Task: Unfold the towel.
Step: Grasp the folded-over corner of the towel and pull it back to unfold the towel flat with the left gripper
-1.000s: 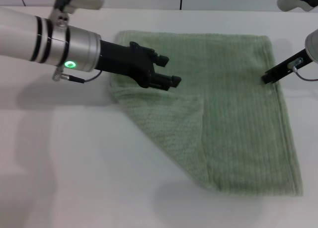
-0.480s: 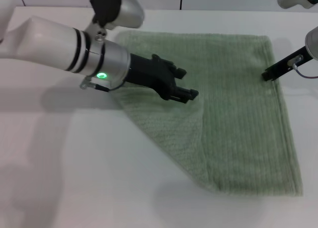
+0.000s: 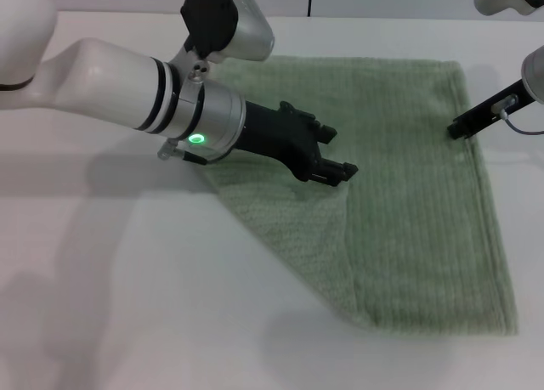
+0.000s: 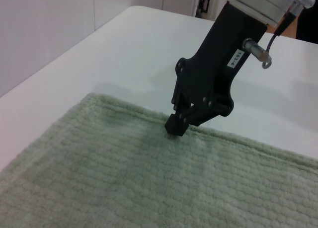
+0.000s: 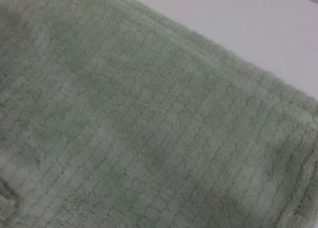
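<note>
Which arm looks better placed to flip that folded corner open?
The left. Its tool hangs right over the folded flap's tip on the towel, while the right tool rests on the towel's right edge.

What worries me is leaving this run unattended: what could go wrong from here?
1. The left claw hangs open over the tip of the folded corner. If it closes too deep, it may pinch both layers and drag the towel instead of opening it.
2. The right claw meets the towel only at its right edge, so the cloth might slide or bunch when the corner is pulled.
</note>
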Available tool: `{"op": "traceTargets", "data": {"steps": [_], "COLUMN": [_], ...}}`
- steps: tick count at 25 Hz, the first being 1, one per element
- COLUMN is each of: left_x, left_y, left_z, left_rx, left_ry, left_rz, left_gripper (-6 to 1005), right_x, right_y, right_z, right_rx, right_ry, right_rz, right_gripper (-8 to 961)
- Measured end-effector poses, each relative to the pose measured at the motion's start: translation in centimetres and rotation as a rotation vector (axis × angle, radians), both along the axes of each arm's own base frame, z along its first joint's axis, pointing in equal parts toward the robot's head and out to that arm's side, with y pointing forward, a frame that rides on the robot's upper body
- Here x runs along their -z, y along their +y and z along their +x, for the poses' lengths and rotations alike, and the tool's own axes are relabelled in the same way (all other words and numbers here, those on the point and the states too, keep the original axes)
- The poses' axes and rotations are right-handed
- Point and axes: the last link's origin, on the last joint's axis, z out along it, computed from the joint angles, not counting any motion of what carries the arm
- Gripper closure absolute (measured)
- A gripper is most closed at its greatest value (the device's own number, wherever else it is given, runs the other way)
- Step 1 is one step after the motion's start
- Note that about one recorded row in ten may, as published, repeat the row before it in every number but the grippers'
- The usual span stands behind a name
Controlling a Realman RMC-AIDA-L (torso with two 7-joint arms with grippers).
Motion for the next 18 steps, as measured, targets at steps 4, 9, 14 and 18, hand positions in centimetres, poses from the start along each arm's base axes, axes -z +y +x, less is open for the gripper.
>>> {"op": "traceTargets", "data": {"steps": [4, 9, 14, 18], "left_x": [0.2, 0.4, 1.9, 2.4], "left_y": [0.0, 0.1, -0.3, -0.3], "left_z": [0.2, 0.2, 0.5, 0.4], "left_rx": [-0.001, -0.006, 0.008, 0.001], "left_ry": [-0.003, 0.001, 0.042, 0.065], "left_rz": [0.004, 0.016, 0.021, 0.04], "left_gripper": [346, 348, 351, 353], "right_x": [0.1, 0.2, 0.2, 0.2], "right_y": [-0.1, -0.2, -0.2, -0.2], "right_z": [0.1, 0.2, 0.2, 0.2], "right_rx": [0.001, 0.002, 0.001, 0.0], "right_ry": [-0.001, -0.001, -0.002, -0.002], "right_rz": [-0.004, -0.004, -0.005, -0.008], "right_gripper": [955, 955, 956, 956]}}
